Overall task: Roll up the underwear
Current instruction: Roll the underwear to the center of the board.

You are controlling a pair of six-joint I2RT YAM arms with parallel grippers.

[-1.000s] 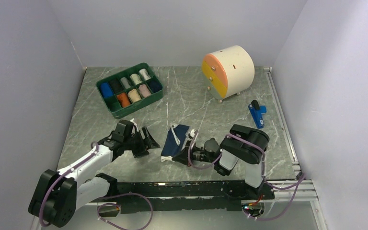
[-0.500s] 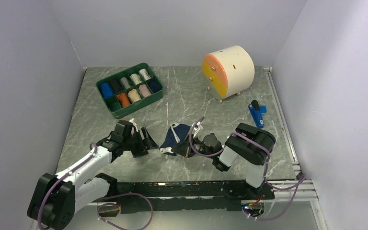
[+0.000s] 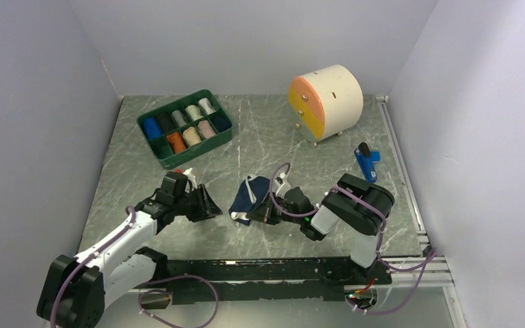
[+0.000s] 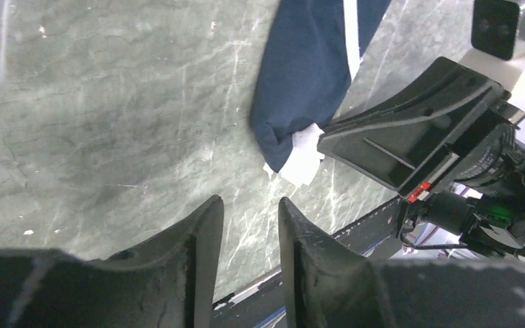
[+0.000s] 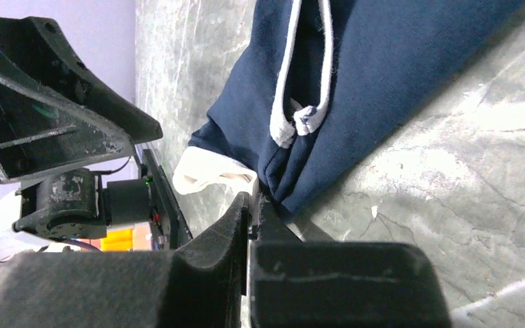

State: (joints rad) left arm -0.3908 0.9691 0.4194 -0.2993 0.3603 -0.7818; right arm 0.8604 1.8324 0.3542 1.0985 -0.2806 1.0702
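Grey-green marbled bench [image 3: 260, 133] w/ white veins, mid frame; plain lilac walls [image 3: 246, 41] at top, left & right; even light

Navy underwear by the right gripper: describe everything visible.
The underwear is soft navy cloth with white edge trim and a white tag at one corner. It lies bunched on the grey table. The right gripper is shut on its tagged corner; the left gripper stands apart, open.
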